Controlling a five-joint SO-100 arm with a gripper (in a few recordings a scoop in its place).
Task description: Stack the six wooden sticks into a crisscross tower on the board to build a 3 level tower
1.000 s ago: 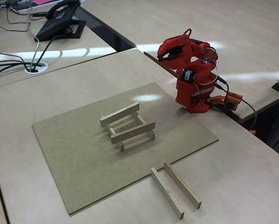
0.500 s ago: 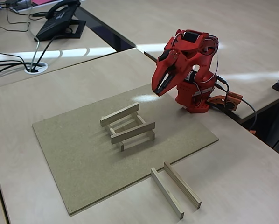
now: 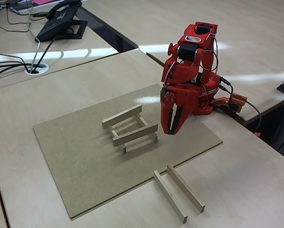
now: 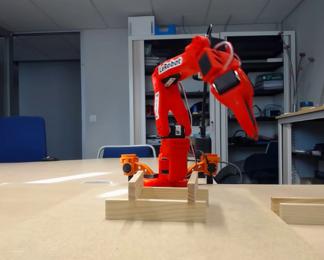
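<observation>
Four wooden sticks form a two-layer crisscross tower (image 3: 130, 129) (image 4: 156, 203) near the middle of the tan board (image 3: 80, 161) (image 4: 53, 233). Its upper pair runs left to right in a fixed view (image 3: 135, 134). Two more sticks (image 3: 178, 191) (image 4: 305, 208) lie side by side on the pale desk, just off the board's near right edge. My red gripper (image 3: 173, 129) (image 4: 254, 132) points down, in the air over the board's right part, to the right of the tower. Its fingers look shut, and nothing is between them.
The arm's red base (image 3: 199, 102) is clamped at the desk's far right edge, with an orange bracket and cable beside it. A black desk phone (image 3: 61, 21) and cables lie at the far left. A dark gap (image 3: 113, 35) divides the desks behind.
The arm unfolded from its tucked pose over the base. The gripper swung forward and down toward the board and now points downward. The sticks have not moved.
</observation>
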